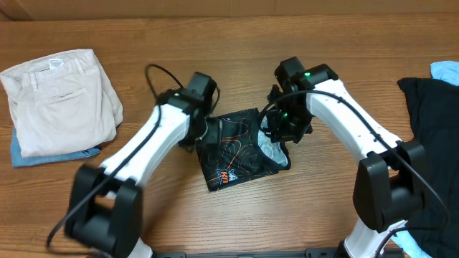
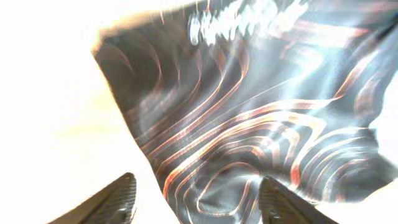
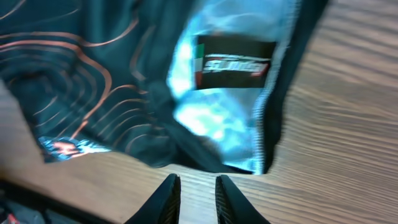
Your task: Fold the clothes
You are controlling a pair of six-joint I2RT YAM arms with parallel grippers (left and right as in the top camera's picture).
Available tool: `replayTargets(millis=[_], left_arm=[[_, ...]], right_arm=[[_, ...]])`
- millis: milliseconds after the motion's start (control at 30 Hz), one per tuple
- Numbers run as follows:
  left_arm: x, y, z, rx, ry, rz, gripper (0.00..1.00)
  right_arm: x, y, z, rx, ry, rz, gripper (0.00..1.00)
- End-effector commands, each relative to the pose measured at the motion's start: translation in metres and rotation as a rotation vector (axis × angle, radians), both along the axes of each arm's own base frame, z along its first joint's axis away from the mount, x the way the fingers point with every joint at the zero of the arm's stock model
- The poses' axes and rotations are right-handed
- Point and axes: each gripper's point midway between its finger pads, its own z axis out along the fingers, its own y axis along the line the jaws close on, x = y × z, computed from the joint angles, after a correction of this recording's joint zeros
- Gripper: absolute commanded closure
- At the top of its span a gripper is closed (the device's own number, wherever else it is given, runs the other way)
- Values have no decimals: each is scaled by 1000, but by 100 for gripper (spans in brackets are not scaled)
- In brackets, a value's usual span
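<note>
Wooden tabletop (image 1: 237, 222): black sports top (image 1: 240, 154), folded small, lies centre between 2 arms, long axis diagonal. Left end effector (image 2: 196, 199) at its left edge, spread, empty; right end effector (image 3: 198, 196) equally near, narrow, empty.

One patterned top (image 1: 237, 150), one beige trousers (image 1: 61, 97), one black garment (image 1: 430, 136), two arms.
</note>
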Motion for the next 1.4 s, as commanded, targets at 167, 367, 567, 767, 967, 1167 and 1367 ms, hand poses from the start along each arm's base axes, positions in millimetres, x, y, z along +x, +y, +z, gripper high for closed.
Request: replayTargets(millis=[167, 367, 567, 767, 967, 1167, 1367], left_arm=[[61, 13, 16, 24, -244, -17, 34], [79, 29, -13, -59, -190, 11, 35], [72, 47, -51, -29, -85, 0, 35], [40, 54, -84, 16, 81, -51, 36], [-9, 76, -104, 123, 306, -53, 45], [-55, 93, -103, 200, 488, -22, 53], [-98, 83, -103, 129, 642, -3, 62]], right_arm=[[-14, 29, 8, 49, 2, 36, 74], [-25, 28, -11, 47, 47, -3, 73], [-48, 23, -36, 48, 118, -7, 73], [-66, 14, -57, 28, 157, -9, 72], [-62, 5, -73, -9, 115, -15, 69], [-38, -21, -85, -156, -6, -55, 68], [-3, -26, -87, -142, -131, -90, 68]])
